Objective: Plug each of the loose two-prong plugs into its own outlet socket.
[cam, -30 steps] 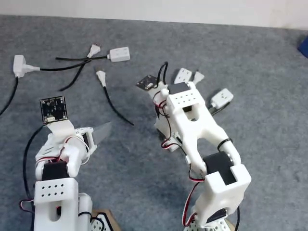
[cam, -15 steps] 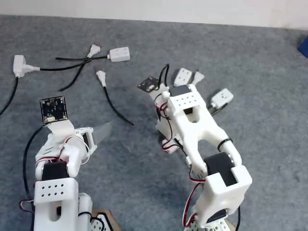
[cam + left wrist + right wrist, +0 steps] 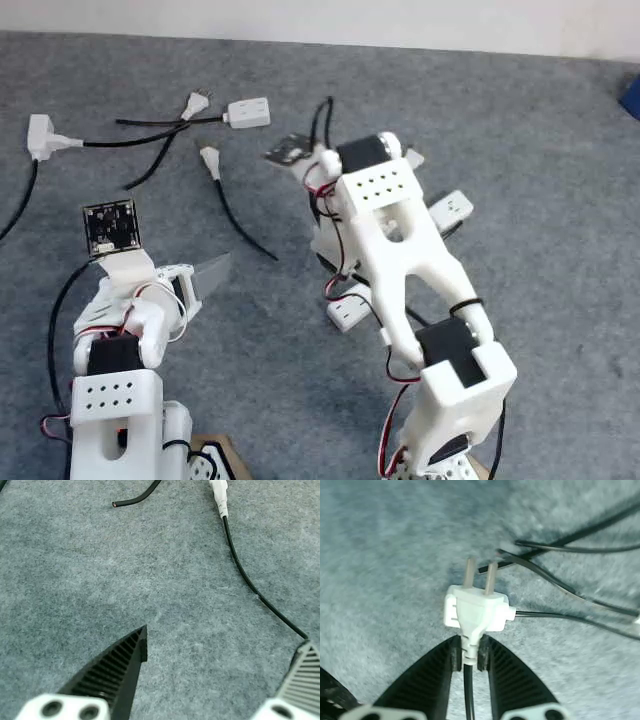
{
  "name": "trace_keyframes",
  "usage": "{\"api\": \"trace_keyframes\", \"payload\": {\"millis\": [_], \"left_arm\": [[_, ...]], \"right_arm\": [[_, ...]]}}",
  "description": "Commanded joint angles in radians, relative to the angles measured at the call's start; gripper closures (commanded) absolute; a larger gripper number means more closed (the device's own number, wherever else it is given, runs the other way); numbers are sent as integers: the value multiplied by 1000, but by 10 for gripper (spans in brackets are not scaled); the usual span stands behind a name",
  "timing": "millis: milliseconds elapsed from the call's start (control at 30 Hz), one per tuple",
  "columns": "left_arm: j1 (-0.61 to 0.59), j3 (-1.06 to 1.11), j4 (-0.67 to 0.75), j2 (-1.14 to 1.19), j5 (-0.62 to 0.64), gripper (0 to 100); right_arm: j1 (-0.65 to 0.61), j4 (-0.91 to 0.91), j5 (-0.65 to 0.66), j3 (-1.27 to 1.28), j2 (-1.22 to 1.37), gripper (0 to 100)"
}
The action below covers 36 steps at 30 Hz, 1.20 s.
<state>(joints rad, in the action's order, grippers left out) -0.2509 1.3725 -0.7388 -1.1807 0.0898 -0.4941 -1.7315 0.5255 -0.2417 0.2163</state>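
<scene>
At the far left of the high view, a white outlet socket (image 3: pixel 40 134) is lying on the grey carpet (image 3: pixel 560 150), its black cord trailing off the edge. I am holding the left gripper (image 3: pixel 225 637) low over bare carpet, fingers spread wide with nothing between them. A loose plug (image 3: pixel 219 491) is lying well ahead of them, and its cord (image 3: pixel 250 582) is running back to end just beside one fingertip. Farther off, a second plug (image 3: pixel 197 102) is lying near a second socket (image 3: pixel 248 112), not touching it.

At centre, the right gripper (image 3: pixel 467 652) is pinching a white two-prong plug (image 3: pixel 476 607) by its neck. The prongs are pointing away from the fingers over open carpet, and black cords (image 3: pixel 570 542) are crossing to one side. A third socket (image 3: pixel 349 308) is sitting against the right arm (image 3: pixel 400 240), and a fourth socket (image 3: pixel 451 209) is lying on its right. Beyond that, carpet is stretching to a blue object (image 3: pixel 632 95) at the edge.
</scene>
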Motion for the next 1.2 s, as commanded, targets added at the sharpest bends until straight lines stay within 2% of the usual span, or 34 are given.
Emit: {"api": "trace_keyframes", "payload": {"millis": [0,133,267,400,500,567,733,867,1000,1167], "left_arm": [[-1,-5,18,-12,11,568],[-1,-12,14,-12,9,568],[-4,-53,-5,-12,-23,566],[-50,-188,-172,-10,-41,565],[-47,-274,-265,-4,-41,565],[-38,-314,-313,-4,-41,565],[36,-397,-416,-4,-41,564],[102,-432,-474,-4,-46,564],[194,-392,-474,-5,-118,564],[294,-291,-427,-4,-124,564]], "right_arm": [[-12,-35,120,-61,-19,991],[-16,-35,183,28,-36,991],[-62,-30,158,114,-81,991],[-114,-33,29,99,-205,991],[-148,-35,-120,73,-308,991],[-191,-35,-147,131,-348,991],[-297,-27,-143,308,-363,991],[-305,10,-150,328,-366,991],[-305,111,-203,332,-366,991],[-309,162,-241,332,-366,991]]}}
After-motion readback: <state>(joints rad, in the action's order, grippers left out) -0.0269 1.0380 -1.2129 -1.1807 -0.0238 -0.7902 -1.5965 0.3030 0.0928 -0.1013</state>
